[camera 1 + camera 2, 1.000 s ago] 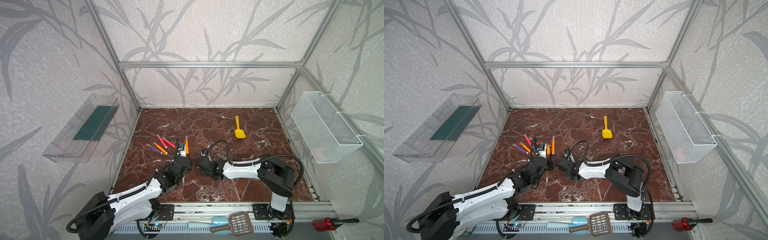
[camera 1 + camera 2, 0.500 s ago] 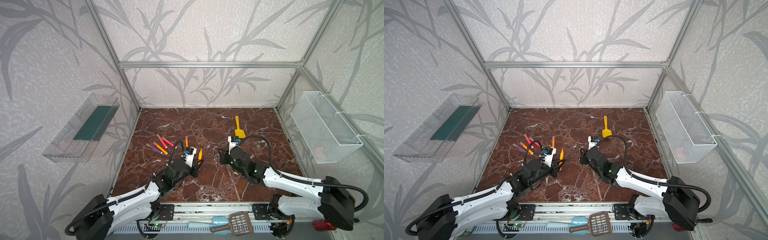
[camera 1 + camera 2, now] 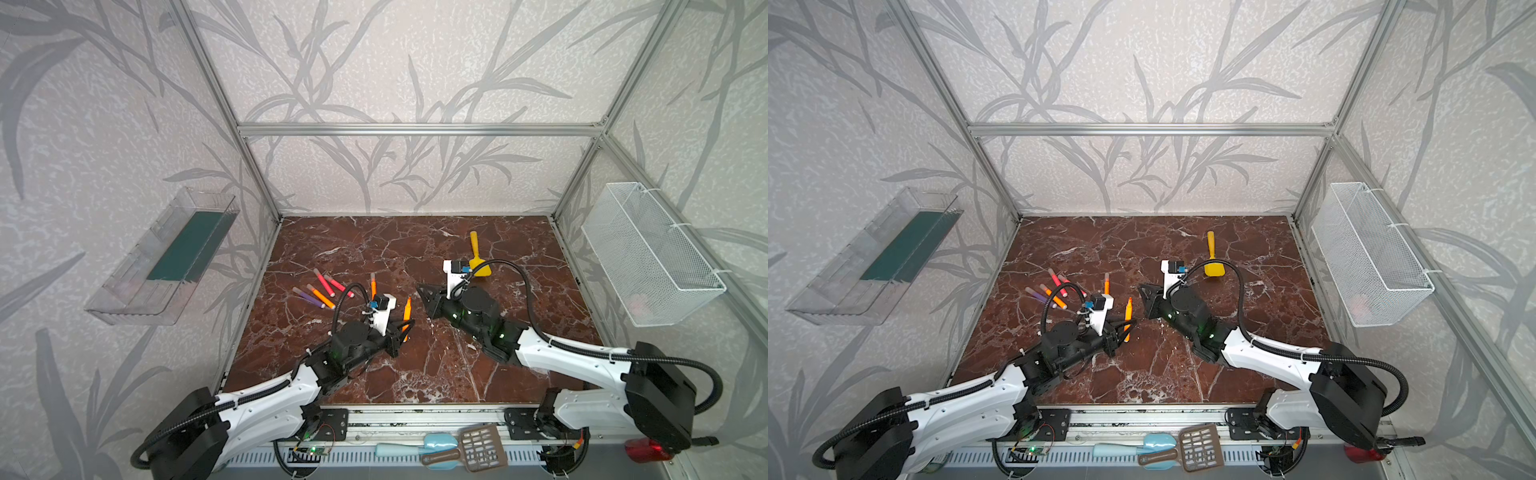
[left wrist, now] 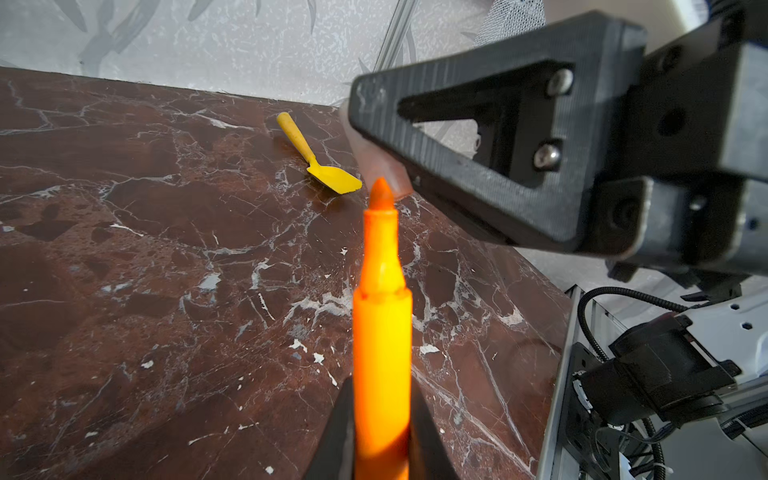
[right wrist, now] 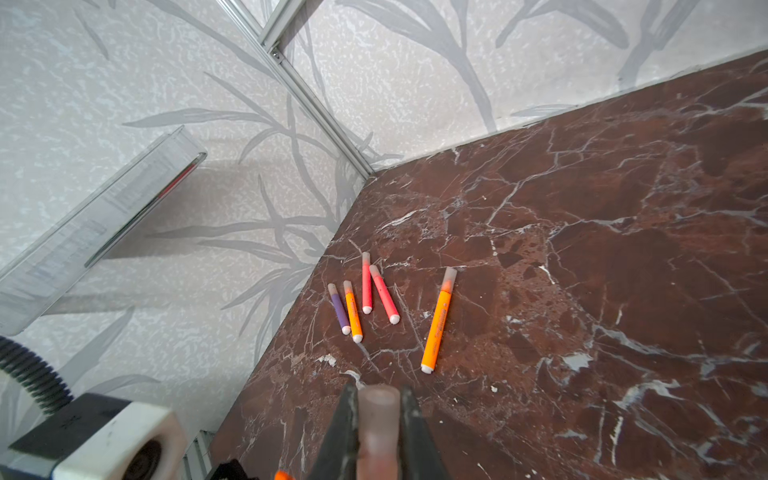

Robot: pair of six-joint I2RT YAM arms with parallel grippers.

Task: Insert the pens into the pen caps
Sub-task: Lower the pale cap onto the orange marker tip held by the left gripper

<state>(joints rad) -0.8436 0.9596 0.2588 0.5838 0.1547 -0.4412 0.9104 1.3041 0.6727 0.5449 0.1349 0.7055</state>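
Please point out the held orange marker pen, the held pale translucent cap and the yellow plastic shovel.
Orange marker pen [image 4: 382,332]: left wrist view, barrel.
Pale translucent cap [image 5: 378,415]: right wrist view, side wall.
Yellow plastic shovel [image 3: 482,271]: a top view, blade.

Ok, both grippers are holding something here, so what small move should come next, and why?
Probably nudge the pen cap in the right gripper onto the tip of the orange pen. The left gripper holds that pen with its tip bare, close to the cap but not yet inside.
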